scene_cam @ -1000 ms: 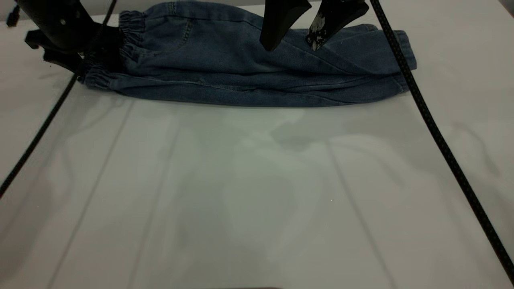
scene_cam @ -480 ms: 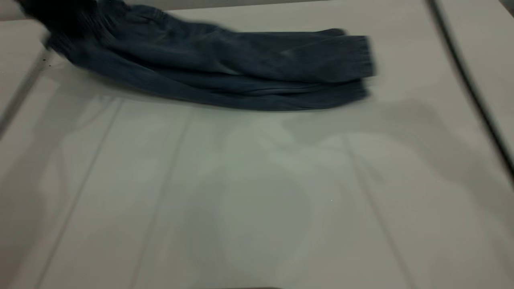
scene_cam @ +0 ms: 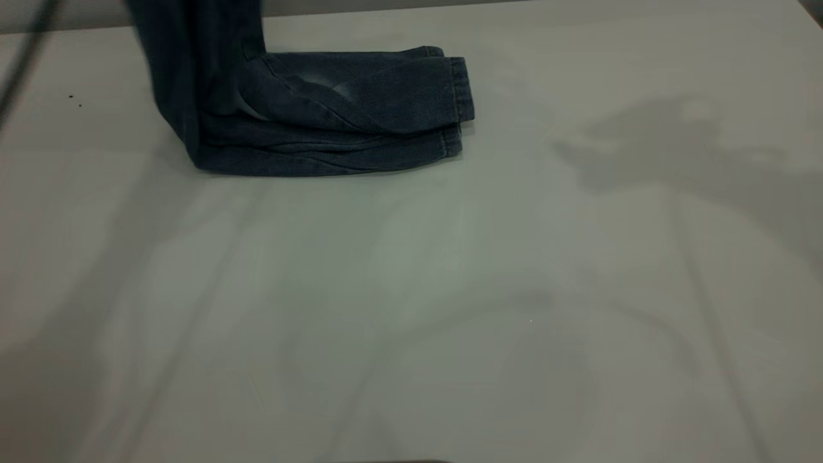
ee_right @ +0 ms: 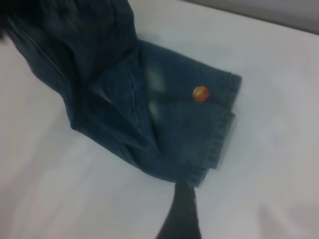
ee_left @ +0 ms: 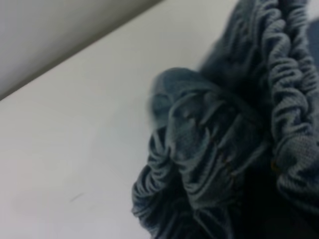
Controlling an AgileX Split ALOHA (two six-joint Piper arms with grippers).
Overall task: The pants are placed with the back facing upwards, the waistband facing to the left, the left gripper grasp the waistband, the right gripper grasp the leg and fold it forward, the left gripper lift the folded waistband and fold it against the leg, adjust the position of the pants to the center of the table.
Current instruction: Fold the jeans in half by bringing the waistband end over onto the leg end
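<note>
The pants (scene_cam: 360, 109) are folded lengthwise at the far left of the table (scene_cam: 450, 289). Their leg ends lie flat with the stitched hems (scene_cam: 460, 90) pointing right. The upper part (scene_cam: 193, 64) hangs upright, pulled up past the top of the exterior view. In the left wrist view the ruched waistband (ee_left: 294, 94) is bunched right at my left gripper, whose jaws are buried in dark denim. My right gripper (ee_right: 224, 209) hovers just off the hems with nothing held; only one black finger (ee_right: 182, 214) shows. A small orange basketball print (ee_right: 200, 93) sits near the hem.
The table's far edge (scene_cam: 386, 9) runs just behind the pants. Arm shadows (scene_cam: 675, 148) fall on the white top at the right. Two tiny dark specks (scene_cam: 74, 99) lie at the far left.
The waistband end has been lifted from flat on the table to hanging upright, and the pants slid left. Both grippers and one cable have left the exterior view.
</note>
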